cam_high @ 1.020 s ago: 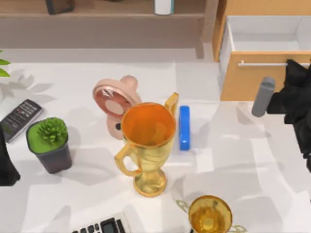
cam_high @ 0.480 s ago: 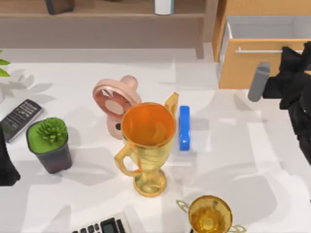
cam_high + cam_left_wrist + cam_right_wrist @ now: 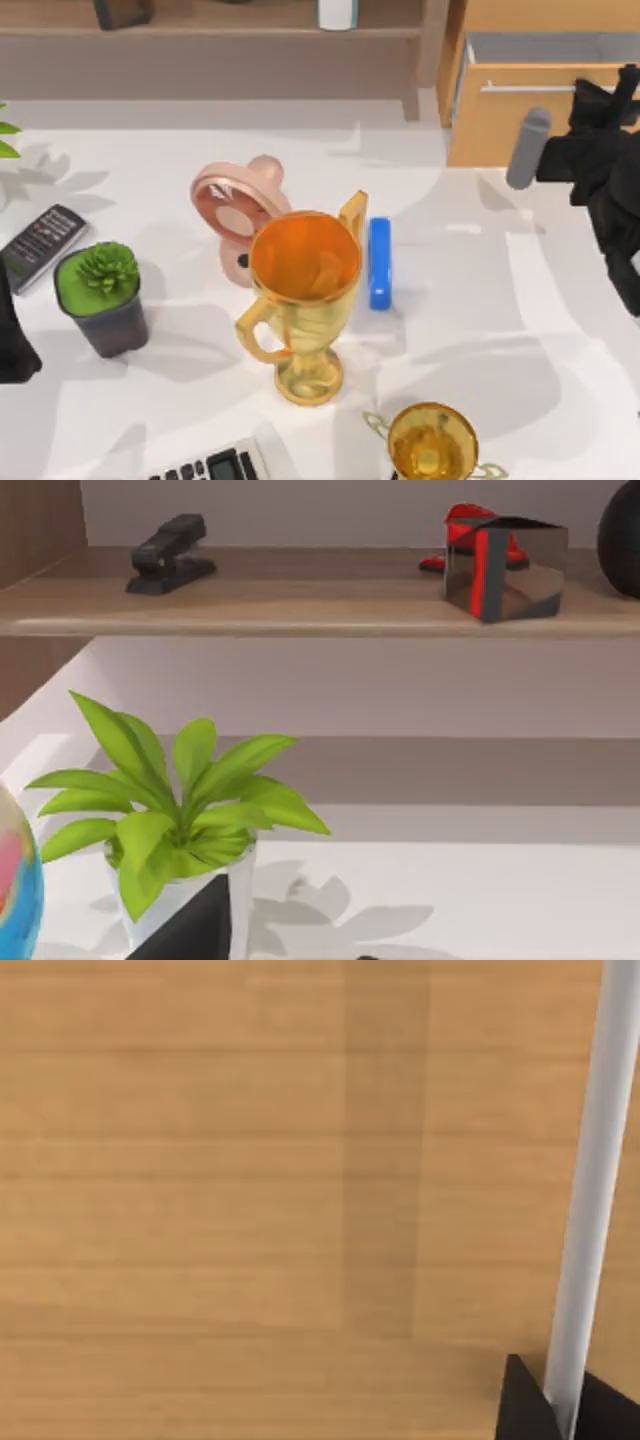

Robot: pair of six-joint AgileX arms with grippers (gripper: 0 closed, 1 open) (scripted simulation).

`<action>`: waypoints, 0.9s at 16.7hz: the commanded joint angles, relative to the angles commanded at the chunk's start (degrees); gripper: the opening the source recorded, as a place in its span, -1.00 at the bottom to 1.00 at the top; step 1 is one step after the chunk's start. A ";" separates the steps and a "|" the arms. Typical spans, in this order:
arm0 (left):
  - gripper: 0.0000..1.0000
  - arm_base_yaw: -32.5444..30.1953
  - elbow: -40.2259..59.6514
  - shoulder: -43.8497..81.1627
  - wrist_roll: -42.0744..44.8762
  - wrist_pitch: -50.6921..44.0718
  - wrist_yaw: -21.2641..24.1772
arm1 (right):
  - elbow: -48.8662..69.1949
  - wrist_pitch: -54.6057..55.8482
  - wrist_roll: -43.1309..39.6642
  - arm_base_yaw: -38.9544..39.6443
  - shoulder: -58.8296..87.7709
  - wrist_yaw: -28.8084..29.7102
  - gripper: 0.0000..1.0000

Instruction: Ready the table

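Observation:
The white table [image 3: 500, 300] carries several objects. At its back right stands a light wooden drawer unit [image 3: 495, 125], its drawer open by a narrow strip. My right gripper [image 3: 600, 95] is at the drawer's thin metal handle [image 3: 525, 88]. In the right wrist view, the handle [image 3: 590, 1180] runs across the wooden drawer front, and my right gripper [image 3: 565, 1410] is shut on it, with a black fingertip on each side. My left arm [image 3: 12, 340] is parked at the table's left edge.
A large gold trophy [image 3: 305, 300] stands mid-table beside a blue block [image 3: 379, 262] and a pink fan [image 3: 235, 215]. A small trophy [image 3: 432, 440] and a calculator [image 3: 210, 467] sit at the front. A potted succulent [image 3: 103, 295] and a remote [image 3: 40, 245] lie left. A brown shelf [image 3: 200, 40] runs along the back.
My right gripper has moved toward the back with the handle, and the drawer has slid inward, so less of its white inside shows. The left arm has not moved.

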 joint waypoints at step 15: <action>1.00 0.00 0.00 0.00 0.00 0.00 0.00 | 16.66 -9.28 -0.10 -1.97 7.34 -1.88 -1.00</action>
